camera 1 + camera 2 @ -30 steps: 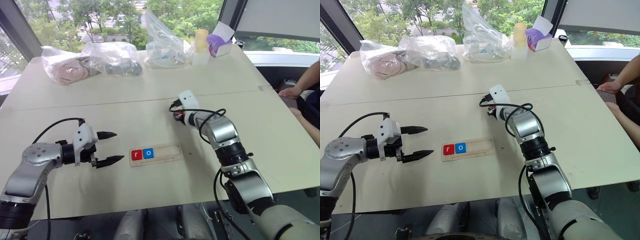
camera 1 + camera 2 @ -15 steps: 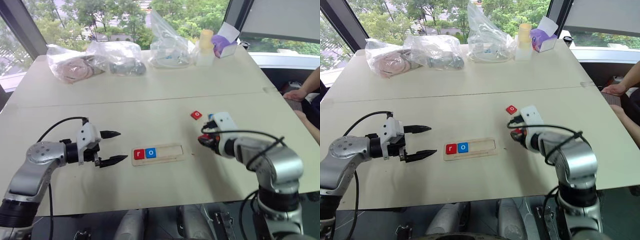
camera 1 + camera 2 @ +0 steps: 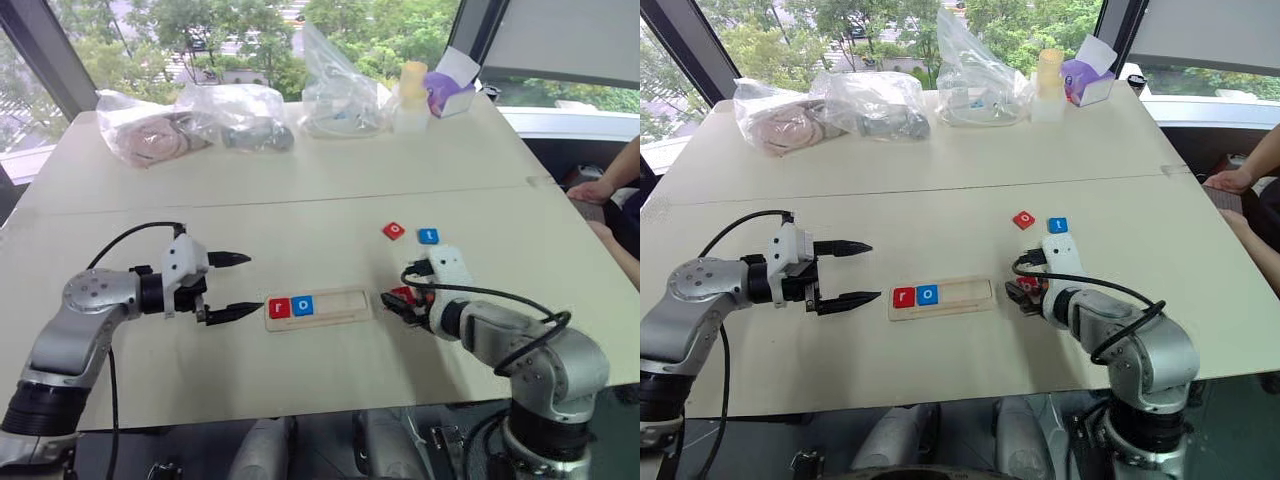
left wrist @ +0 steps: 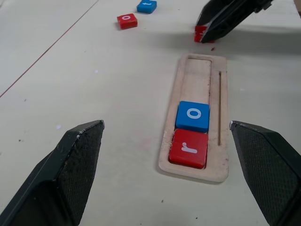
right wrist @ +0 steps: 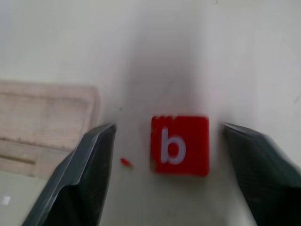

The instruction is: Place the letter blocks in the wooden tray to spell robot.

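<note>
The wooden tray (image 3: 340,304) lies on the table in front of me, with a red r block (image 3: 279,308) and a blue o block (image 3: 302,306) in its left end. A red b block (image 5: 179,145) rests flat on the table just off the tray's right end. My right gripper (image 3: 397,302) stands open over it, a finger on either side and neither touching. Farther back lie a red o block (image 3: 394,231) and a blue t block (image 3: 428,236). Left of the tray, my left gripper (image 3: 252,283) is open and empty, pointing along the tray.
Along the far edge of the table sit clear plastic bags (image 3: 245,115), a pale bottle (image 3: 404,92) and a purple box (image 3: 445,88). A person's arm (image 3: 610,175) rests at the right edge. A seam (image 3: 300,196) crosses the tabletop.
My right gripper has drawn back from the far blocks to the tray's right end and opened, leaving the b block on the table. The left gripper has barely moved.
</note>
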Robot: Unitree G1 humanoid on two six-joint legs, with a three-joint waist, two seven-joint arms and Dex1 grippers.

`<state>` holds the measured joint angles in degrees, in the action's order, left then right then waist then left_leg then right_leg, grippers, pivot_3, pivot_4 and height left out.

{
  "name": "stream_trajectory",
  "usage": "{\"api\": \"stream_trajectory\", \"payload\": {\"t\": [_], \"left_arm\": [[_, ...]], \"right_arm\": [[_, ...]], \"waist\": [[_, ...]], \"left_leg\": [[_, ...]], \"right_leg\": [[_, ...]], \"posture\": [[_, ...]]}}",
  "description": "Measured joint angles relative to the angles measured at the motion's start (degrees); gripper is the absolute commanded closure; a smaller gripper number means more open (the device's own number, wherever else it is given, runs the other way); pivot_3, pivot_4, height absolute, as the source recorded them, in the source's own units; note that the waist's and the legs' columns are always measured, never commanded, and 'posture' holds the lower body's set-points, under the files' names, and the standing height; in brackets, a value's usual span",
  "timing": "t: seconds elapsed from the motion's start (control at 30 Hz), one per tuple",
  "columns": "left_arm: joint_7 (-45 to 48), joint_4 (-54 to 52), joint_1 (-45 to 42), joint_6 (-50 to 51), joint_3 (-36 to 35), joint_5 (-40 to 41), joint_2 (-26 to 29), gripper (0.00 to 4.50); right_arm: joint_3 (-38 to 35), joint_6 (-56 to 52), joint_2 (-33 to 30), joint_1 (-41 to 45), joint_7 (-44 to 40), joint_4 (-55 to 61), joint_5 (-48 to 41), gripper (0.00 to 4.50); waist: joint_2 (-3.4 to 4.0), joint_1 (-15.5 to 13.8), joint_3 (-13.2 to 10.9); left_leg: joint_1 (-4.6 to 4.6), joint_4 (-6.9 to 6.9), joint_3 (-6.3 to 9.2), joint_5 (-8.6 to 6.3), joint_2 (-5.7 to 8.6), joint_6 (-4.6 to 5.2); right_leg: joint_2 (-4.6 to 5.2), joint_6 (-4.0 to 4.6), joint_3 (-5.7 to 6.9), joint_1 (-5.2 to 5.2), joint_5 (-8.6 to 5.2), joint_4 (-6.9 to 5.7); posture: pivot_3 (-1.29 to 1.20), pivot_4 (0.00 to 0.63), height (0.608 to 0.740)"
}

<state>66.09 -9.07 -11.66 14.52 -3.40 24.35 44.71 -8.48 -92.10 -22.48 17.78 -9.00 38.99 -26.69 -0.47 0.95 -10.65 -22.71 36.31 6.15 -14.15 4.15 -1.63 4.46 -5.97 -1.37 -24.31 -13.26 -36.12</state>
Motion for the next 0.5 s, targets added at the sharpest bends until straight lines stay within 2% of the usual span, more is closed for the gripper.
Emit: {"api": "stream_trajectory", "payload": {"t": [0.07, 0.1, 0.13, 0.2, 0.27, 0.37, 0.5], "left_arm": [[0.1, 0.0, 0.0, 0.0, 0.1, 0.0, 0.0, 0.0], [0.1, 0.0, 0.0, 0.0, 0.1, 0.0, 0.0, 0.0], [0.2, 0.0, 0.0, 0.0, 0.2, 0.0, 0.0, 0.0], [0.2, 0.0, 0.0, 0.2, 0.5, 0.0, 0.0, 0.0], [0.1, 0.0, -0.1, 0.2, 0.6, 0.0, -0.1, 0.0], [-0.2, -0.1, -0.4, 0.3, 0.8, -0.1, -0.3, 0.0], [-0.5, -0.4, -0.3, 0.3, 1.0, -0.1, -0.4, 0.0]], "right_arm": [[1.5, 2.6, -8.3, 2.3, -6.1, -1.1, -1.8, 0.04], [3.0, 7.0, -14.8, 3.3, -11.9, -2.5, -3.0, 0.04], [3.5, 10.4, -17.9, 3.5, -15.3, -3.3, -3.2, 0.04], [7.4, 24.2, -25.5, 2.3, -25.5, -7.2, -1.2, 0.04], [11.9, 38.3, -30.5, 0.4, -35.0, -12.6, 2.2, 0.04], [18.1, 57.5, -33.3, 0.7, -47.8, -23.4, 8.0, 0.04], [22.3, 70.3, -32.1, 5.0, -57.4, -34.5, 11.9, 0.04]], "waist": [[-0.02, 0.0, 0.0], [-0.01, 0.0, 0.0], [-0.06, 0.0, 0.0], [-0.1, 0.1, 0.0], [-0.12, 0.1, 0.0], [-0.15, 0.2, -0.1], [-0.15, 0.2, -0.1]], "left_leg": [[-0.01, -0.02, 0.01, 0.0, -0.01, 0.01], [0.0, -0.03, -0.02, -0.01, -0.02, 0.02], [0.01, -0.05, -0.01, -0.01, -0.05, 0.03], [0.01, -0.06, -0.03, -0.03, -0.07, 0.06], [0.02, -0.04, -0.16, -0.05, -0.06, 0.08], [0.04, 0.03, -0.26, -0.05, -0.05, 0.1], [0.11, 0.02, -0.23, -0.05, -0.07, 0.09]], "right_leg": [[-0.01, -0.01, 0.03, 0.02, -0.01, 0.04], [-0.01, -0.04, 0.04, 0.03, -0.03, 0.05], [-0.03, -0.06, 0.08, 0.08, -0.05, 0.07], [-0.04, -0.09, 0.12, 0.11, -0.08, 0.11], [-0.03, -0.13, 0.1, 0.14, -0.1, 0.12], [0.0, -0.14, 0.02, 0.15, -0.08, 0.1], [0.0, -0.13, -0.05, 0.15, -0.08, 0.05]], "posture": [[0.0, 0.15, 0.74], [0.0, 0.15, 0.74], [0.0, 0.15, 0.74], [0.0, 0.15, 0.74], [0.0, 0.15, 0.74], [0.0, 0.15, 0.74], [0.0, 0.15, 0.74]]}}
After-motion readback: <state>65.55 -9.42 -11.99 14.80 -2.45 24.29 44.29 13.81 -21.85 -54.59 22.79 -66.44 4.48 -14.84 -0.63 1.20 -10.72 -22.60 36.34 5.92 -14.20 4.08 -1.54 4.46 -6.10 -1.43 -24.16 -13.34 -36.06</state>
